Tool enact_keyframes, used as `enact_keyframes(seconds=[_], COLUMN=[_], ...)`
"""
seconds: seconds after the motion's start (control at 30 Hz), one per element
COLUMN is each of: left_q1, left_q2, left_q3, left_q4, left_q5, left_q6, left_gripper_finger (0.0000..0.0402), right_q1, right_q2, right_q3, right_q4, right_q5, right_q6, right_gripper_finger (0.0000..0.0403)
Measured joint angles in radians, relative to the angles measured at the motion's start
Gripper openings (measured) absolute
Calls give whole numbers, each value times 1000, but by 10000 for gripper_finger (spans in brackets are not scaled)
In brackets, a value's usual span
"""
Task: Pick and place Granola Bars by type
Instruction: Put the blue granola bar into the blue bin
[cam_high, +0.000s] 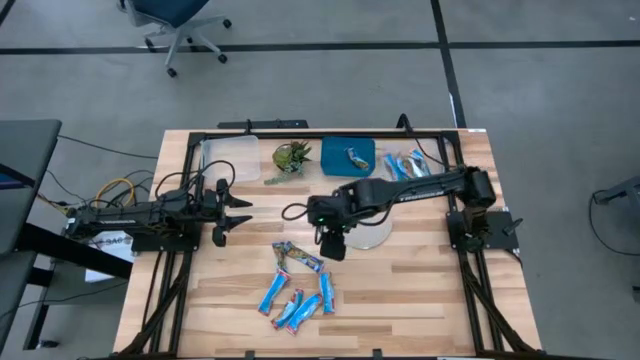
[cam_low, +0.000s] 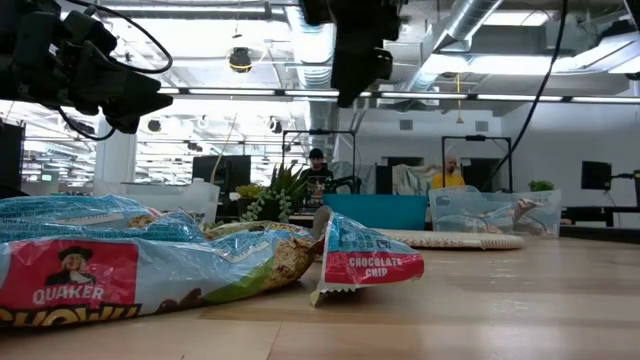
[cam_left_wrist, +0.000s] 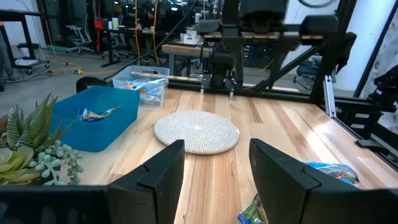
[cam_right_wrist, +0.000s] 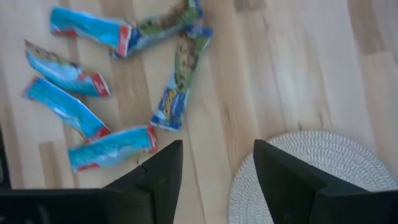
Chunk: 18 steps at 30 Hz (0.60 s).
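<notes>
Your right gripper (cam_high: 333, 243) hangs jaws apart and empty, centre frame in the high view, over the round woven mat's (cam_high: 372, 233) left edge. The Granola Bars (cam_high: 298, 286) lie loose just below and left of it, mostly long axis upright or slanted. Your left gripper (cam_high: 230, 211), also parted and empty, waits at left, farther from the pile. Wooden surface (cam_high: 420, 290). Farther back: blue bin (cam_high: 345, 157), clear bin (cam_high: 407, 163), plant (cam_high: 291, 157). Office room beyond.
</notes>
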Motion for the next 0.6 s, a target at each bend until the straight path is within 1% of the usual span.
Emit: enact_keyframes(seconds=[0.27,0.43,0.6], left_q1=[0,0,0], left_q2=[0,0,0], left_q3=[0,0,0], left_q4=[0,0,0], left_q5=[0,0,0], left_q6=[0,0,0], left_gripper_finger=[174,174,174], right_q1=[15,24,35], right_q2=[132,212,285], right_q3=[125,176,202], right_q4=[1,5,24], right_q5=[0,-27,-27], right_q6=[-13,-26,-27], right_gripper_finger=[189,189,189])
